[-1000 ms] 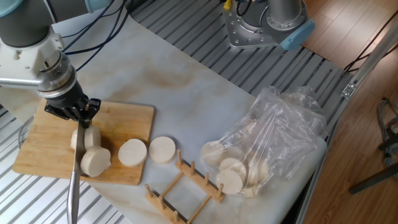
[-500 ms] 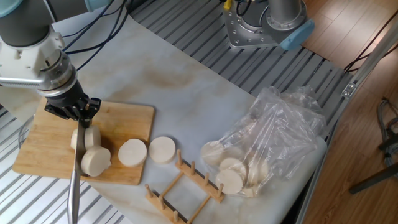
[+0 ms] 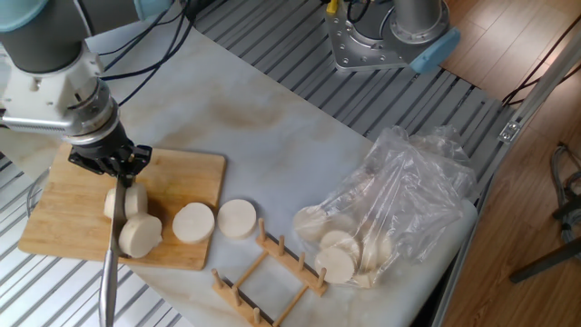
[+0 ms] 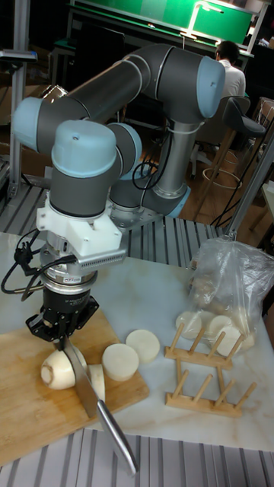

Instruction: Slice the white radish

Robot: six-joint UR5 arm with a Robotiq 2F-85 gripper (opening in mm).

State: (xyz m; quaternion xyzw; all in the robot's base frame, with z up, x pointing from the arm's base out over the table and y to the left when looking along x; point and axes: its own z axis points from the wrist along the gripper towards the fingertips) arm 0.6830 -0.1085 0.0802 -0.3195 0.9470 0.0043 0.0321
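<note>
The white radish (image 3: 132, 201) (image 4: 58, 372) lies on the bamboo cutting board (image 3: 64, 222) (image 4: 30, 415). My gripper (image 3: 114, 165) (image 4: 64, 326) hangs right above it, at the far end of a long knife's blade. The handle points down and toward the board's front edge and the blade sits in the radish. A thick cut piece (image 3: 139, 235) (image 4: 97, 380) rests against the blade's other side. One round slice (image 3: 193, 222) (image 4: 120, 361) lies at the board's edge. Another slice (image 3: 237, 218) (image 4: 143, 344) is just off it on the white table cover.
A wooden peg rack (image 3: 268, 271) (image 4: 204, 374) stands near the front of the table. A clear plastic bag (image 3: 399, 204) (image 4: 228, 293) with pale round slices lies beside it. My own arm's base (image 3: 386, 36) is mounted at the far edge.
The wrist has shifted slightly to the right above the board. The knife, the radish and the slices stay where they were.
</note>
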